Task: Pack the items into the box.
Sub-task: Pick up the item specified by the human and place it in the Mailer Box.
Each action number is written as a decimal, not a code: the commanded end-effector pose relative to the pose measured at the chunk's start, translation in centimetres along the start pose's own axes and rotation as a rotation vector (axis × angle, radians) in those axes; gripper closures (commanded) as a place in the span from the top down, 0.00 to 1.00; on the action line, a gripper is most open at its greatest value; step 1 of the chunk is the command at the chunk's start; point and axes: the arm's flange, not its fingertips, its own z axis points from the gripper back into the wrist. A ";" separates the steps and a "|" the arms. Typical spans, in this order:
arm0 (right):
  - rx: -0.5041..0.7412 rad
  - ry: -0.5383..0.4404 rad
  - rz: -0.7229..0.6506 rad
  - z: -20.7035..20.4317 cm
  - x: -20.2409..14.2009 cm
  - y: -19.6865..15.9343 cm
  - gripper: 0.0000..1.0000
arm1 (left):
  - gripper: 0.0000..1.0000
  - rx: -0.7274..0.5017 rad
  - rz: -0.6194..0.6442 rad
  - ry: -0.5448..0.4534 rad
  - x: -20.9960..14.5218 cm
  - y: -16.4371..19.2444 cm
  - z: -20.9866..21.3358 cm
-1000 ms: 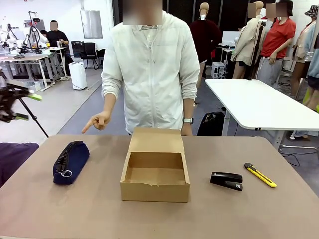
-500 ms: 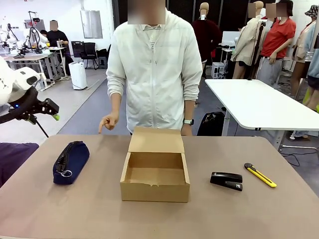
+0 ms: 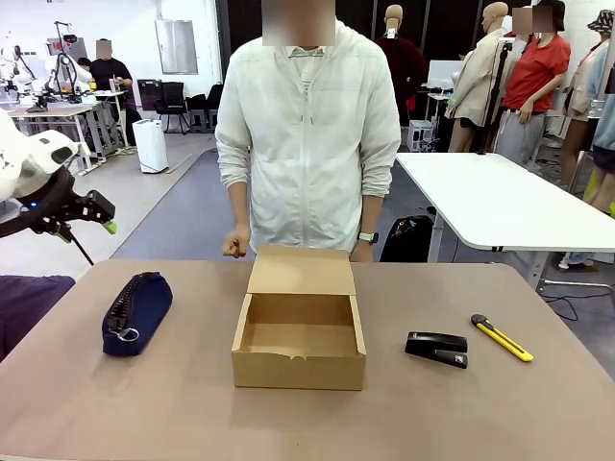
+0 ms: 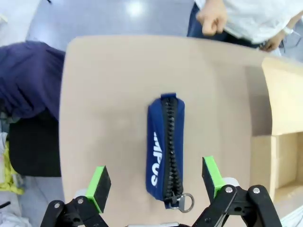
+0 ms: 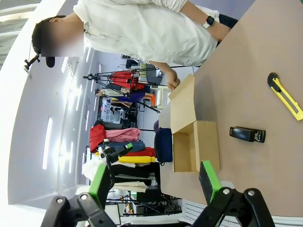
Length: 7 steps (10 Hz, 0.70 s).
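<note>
The navy zip pouch lies on the left of the table, ring pull toward me. From above, the left wrist view has the pouch lengthwise between the spread green pads. My left gripper hangs open, high over the table's left edge and well above the pouch. The brown box sits mid-table with its flap lid up and nothing inside. At the right lies the yellow-and-black utility knife. My right gripper is open and empty, high above the table, with the knife and box far below.
A black stapler lies between the box and the knife. The person stands behind the box, one fist at the far table edge by the lid. Dark purple cloth lies off the table's left edge.
The person's pointing hand has drawn back from near the pouch to a fist beside the box lid. My left arm swung in at the left and is still moving.
</note>
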 end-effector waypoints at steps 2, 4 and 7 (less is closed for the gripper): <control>0.022 -0.012 0.007 -0.2 0.2 0.3 1.00 | 1.00 -0.020 -0.115 0.257 1.8 -0.8 -4.6; 0.022 -0.012 0.007 -0.2 0.2 0.3 1.00 | 1.00 0.013 -0.129 0.362 1.7 -1.7 -8.1; 0.022 -0.012 0.007 -0.2 0.2 0.3 1.00 | 1.00 0.018 -0.155 0.520 0.7 -2.3 -14.6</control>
